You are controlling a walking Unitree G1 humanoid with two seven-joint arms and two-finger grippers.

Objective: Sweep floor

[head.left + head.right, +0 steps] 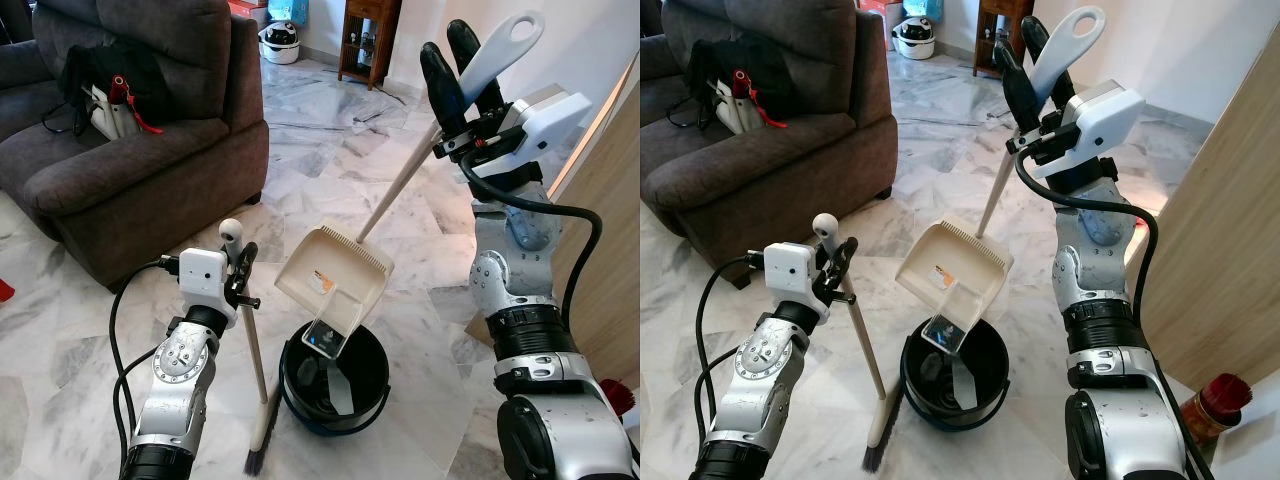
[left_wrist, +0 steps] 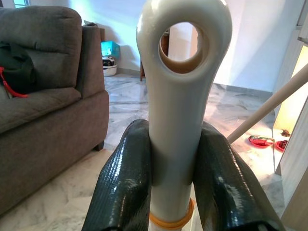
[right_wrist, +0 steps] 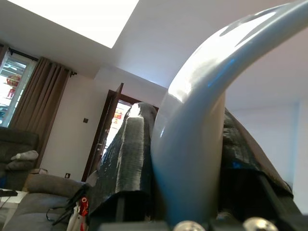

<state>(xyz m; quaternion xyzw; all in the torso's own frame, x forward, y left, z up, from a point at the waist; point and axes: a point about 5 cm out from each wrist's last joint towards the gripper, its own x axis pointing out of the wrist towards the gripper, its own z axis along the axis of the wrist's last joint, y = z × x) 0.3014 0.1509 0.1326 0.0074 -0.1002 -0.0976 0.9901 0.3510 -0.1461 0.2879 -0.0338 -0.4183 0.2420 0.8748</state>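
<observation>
step: dustpan being tipped into bucket, judged; contents are being emptied
how to do well: pan lip is best kept over the bucket opening and tilted steeply; handle is best held steady so nothing falls on the floor
left gripper [image 1: 238,272]: fingers are closed around the broom handle just below its looped top, seen clamped either side in the left wrist view
broom [image 1: 255,350]: held near upright, pale stick, dark bristles resting on the marble floor [image 1: 400,200] just left of the bucket
bucket [image 1: 334,378]: black, round, on floor between the arms; pale items are seen inside
dustpan [image 1: 335,275]: cream, tilted mouth-down over bucket; a clear packet is seen sliding off its lip
right gripper [image 1: 460,70]: raised high, fingers are closed on the dustpan's long handle near its loop
</observation>
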